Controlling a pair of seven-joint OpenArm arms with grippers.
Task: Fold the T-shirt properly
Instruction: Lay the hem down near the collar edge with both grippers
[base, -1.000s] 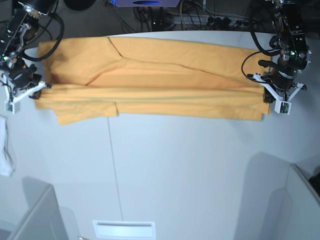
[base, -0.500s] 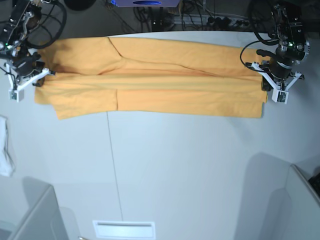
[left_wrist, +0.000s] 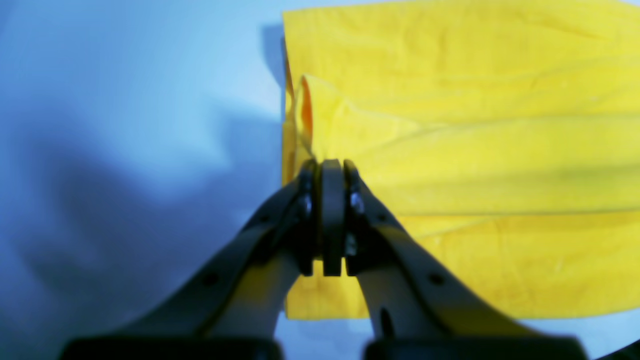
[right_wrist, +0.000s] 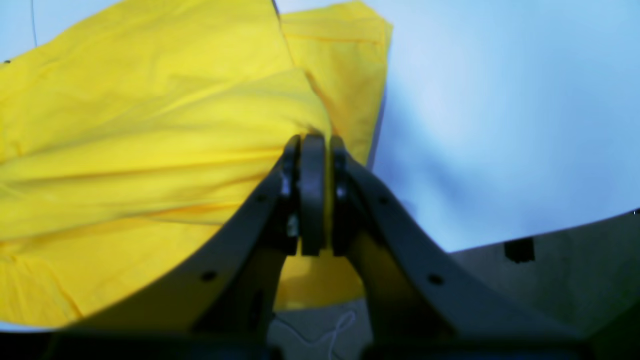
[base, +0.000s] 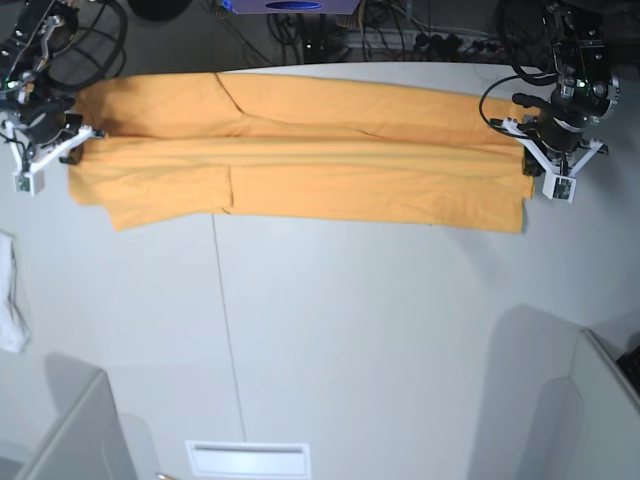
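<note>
Base view: the T-shirt (base: 370, 190) lies as a wide, shallow orange band across the far part of the pale worktop (base: 350, 340). Its long axis runs left to right. Horizontal folds cross it, and a short flap projects toward the near side at the left end. The left jaws (base: 533, 165) are at its right end, the right jaws (base: 78, 150) at its left end.

Left wrist view: the left jaws are closed on the T-shirt, pinching fabric near one short end. The cloth appears yellow; a raised fold opens in a narrow loop beside the grip.

Right wrist view: the right jaws are closed on the T-shirt near the opposite end. Creases converge toward the grip, and layered edges extend past it.
</note>
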